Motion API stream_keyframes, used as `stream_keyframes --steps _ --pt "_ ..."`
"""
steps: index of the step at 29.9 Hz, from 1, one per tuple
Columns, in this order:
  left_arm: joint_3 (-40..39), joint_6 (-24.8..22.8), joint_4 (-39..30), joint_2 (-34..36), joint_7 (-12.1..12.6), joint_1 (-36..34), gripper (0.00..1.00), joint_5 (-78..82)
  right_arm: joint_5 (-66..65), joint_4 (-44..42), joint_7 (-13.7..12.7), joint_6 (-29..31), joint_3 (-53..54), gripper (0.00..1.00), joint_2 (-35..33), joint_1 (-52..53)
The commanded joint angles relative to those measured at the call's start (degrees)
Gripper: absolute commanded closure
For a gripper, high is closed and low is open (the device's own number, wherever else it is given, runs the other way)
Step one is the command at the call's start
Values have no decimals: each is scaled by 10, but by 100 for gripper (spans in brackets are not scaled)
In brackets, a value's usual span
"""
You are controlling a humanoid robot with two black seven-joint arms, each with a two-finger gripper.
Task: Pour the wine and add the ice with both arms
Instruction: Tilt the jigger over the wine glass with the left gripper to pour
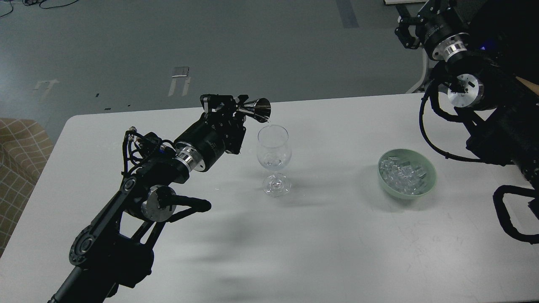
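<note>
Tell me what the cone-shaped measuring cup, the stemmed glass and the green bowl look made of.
Shiny silver cone-shaped measuring cup: polished metal, mirror-like reflections. Clear stemmed wine glass: glass or clear plastic, fully see-through. Pale green round bowl: probably ceramic or plastic, opaque with a soft sheen.

At the upper right of the frame, your right gripper is small and dark against the floor, so you cannot tell how its fingers stand. Your right arm is cut off by the right edge. At the far left edge, only a slice of a checked seat shows.
</note>
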Motion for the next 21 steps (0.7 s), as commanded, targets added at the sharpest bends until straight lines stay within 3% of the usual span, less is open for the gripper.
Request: stream_keyframes --steps 1,21 --pt "5 -1 0 0 -5 -1 99 15 0 0 0 0 0 0 0 0" --pt "31 -7 -3 13 -52 0 99 123 0 -1 0 0 0 0 -2 1"
